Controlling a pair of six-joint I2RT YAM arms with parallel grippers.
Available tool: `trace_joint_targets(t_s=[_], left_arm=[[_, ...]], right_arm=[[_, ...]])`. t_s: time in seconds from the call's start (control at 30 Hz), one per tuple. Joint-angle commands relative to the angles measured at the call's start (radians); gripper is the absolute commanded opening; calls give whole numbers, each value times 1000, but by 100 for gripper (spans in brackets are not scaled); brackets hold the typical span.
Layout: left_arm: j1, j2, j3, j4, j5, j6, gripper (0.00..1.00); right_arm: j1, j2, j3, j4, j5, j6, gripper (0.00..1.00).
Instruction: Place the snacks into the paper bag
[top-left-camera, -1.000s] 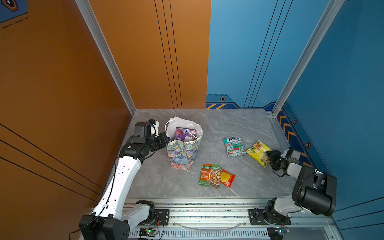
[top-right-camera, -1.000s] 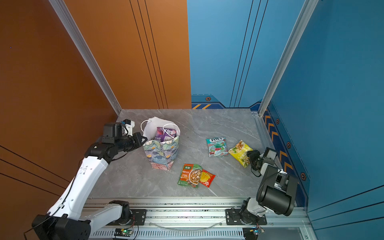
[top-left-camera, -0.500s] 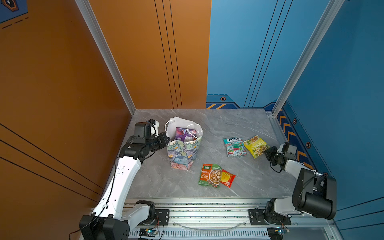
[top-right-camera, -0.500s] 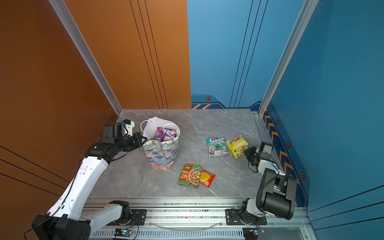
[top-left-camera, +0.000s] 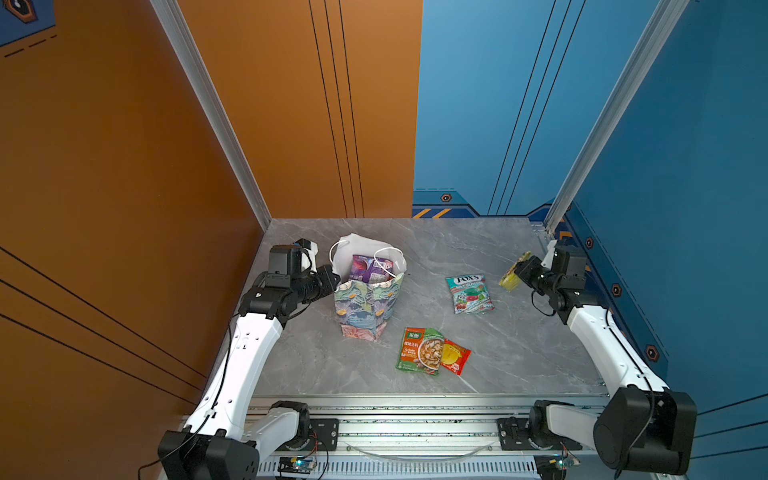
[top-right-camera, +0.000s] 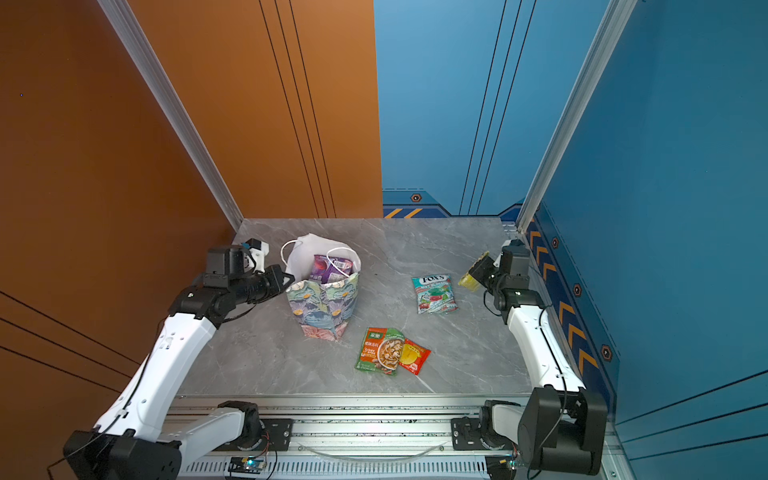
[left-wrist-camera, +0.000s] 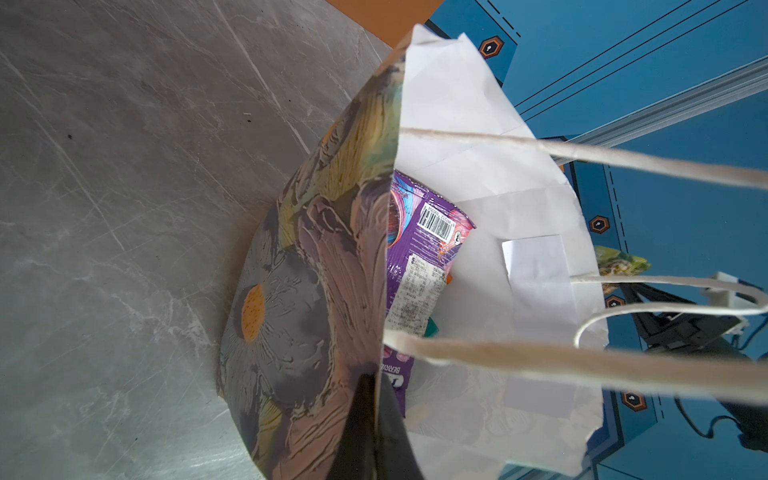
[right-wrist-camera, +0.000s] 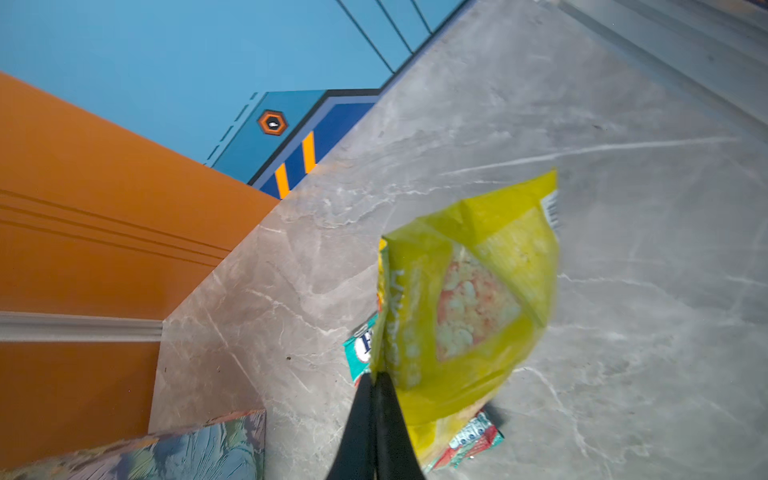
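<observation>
Two grips: right jaws pinch yellow packet (right-wrist-camera: 469, 307), left jaws paper bag (left-wrist-camera: 307, 316).

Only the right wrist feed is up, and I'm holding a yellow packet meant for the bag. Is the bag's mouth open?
Observer: Yes. The left gripper is shut on the paper bag's rim, and the mouth gapes upward.
Operator: Anything inside already?
Observer: A purple packet stands inside it.
Operator: Once the yellow packet is in, what's left besides the teal packet?
Observer: A green-orange sachet with a red sachet against its side, both lying flat, apart from the bag.
</observation>
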Motion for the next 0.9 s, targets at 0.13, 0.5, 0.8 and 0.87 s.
trace_joint_targets(t_s=[0.13, 0.5, 0.8, 0.87], left_arm=[[11, -27, -9, 22, 40, -4, 0], [9, -22, -4, 22, 42, -3, 0], [9, -17, 3, 28, 47, -10, 0], [9, -12, 8, 27, 52, -11, 0]], right_arm=[[170, 82, 223, -166, -4, -137, 0], [420, 318, 410, -245, -167, -208, 0], [414, 410, 382, -246, -278, -208, 0], [396, 424, 353, -241, -288, -210, 0]])
